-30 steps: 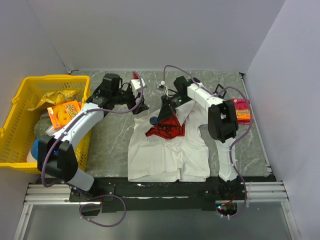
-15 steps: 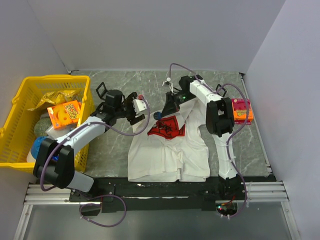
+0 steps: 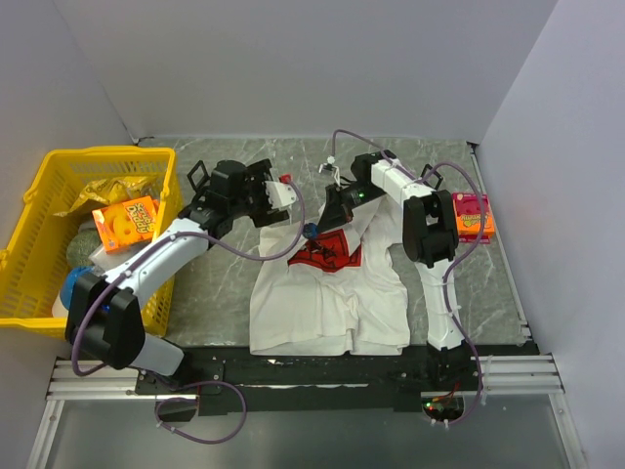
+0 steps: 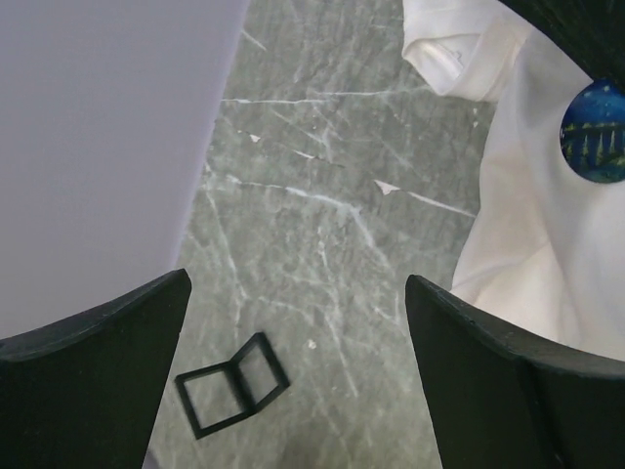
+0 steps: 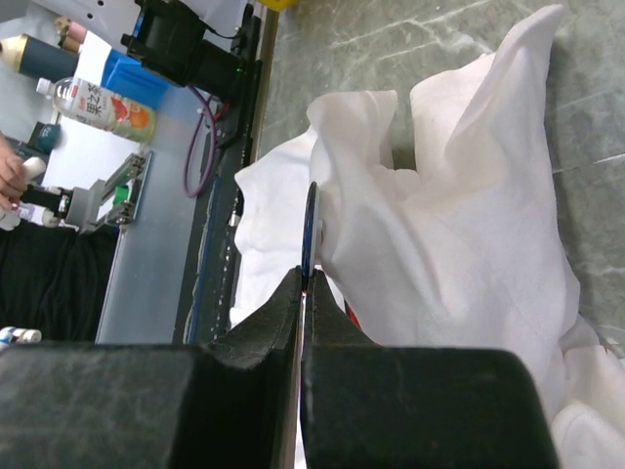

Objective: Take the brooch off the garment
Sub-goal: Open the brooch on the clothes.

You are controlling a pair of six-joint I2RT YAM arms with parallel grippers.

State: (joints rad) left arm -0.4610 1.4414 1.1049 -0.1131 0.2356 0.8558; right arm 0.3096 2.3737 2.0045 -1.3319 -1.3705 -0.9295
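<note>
The white T-shirt (image 3: 327,303) with the red print (image 3: 327,254) lies on the grey table, its upper part bunched and lifted. A round blue brooch (image 3: 311,231) sits on the lifted fabric. My right gripper (image 3: 325,217) is shut on the brooch's edge; in the right wrist view the jaws (image 5: 304,278) pinch the thin blue disc (image 5: 310,230) against the white cloth (image 5: 449,234). My left gripper (image 3: 290,195) is open and empty, just left of the collar. In the left wrist view it (image 4: 295,293) hangs over bare table, with the brooch (image 4: 594,130) and shirt (image 4: 527,234) at the right.
A yellow basket (image 3: 29,220) with snack packets stands at the left edge. A pink box (image 3: 472,217) lies at the right by the wall. A small black wire frame (image 4: 231,383) lies on the table under my left gripper. Walls close the back and sides.
My left gripper has swung in and ended just left of the shirt collar, still open. My right gripper stays shut on the brooch and has shifted it slightly right with the fabric.
</note>
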